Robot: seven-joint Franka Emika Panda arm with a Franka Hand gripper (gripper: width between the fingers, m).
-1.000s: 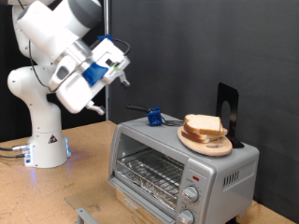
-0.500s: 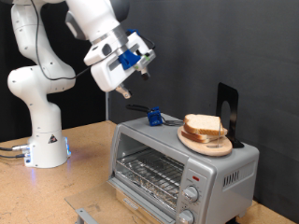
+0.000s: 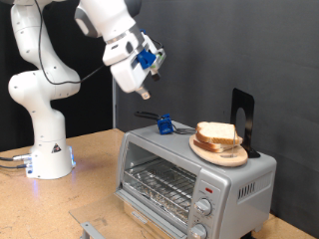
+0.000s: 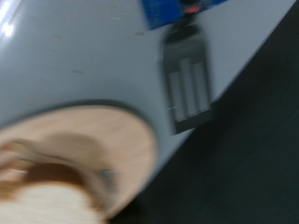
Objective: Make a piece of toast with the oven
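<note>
Gripper (image 3: 146,92) hangs at ten o'clock above the toast (image 3: 217,133) atop the oven (image 3: 189,174); fingers fully open; no legible writing.

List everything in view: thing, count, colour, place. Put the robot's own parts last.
Oven: one, silver-grey, on the wooden table, the exterior view's lower right; wire rack visible inside.
Piece of toast: pale with tan crust, on the plate; count unclear.
Plate: one, round, wooden, on the oven's top.
Spatula: one, black handle with a blue block on it, dark blade, on the oven's top, at its back.
Stand: one, black, upright, behind the plate.
Table: one, wooden.
Robot base: white, the exterior view's left.
Pincer: one, raised above the oven, holding nothing.
</note>
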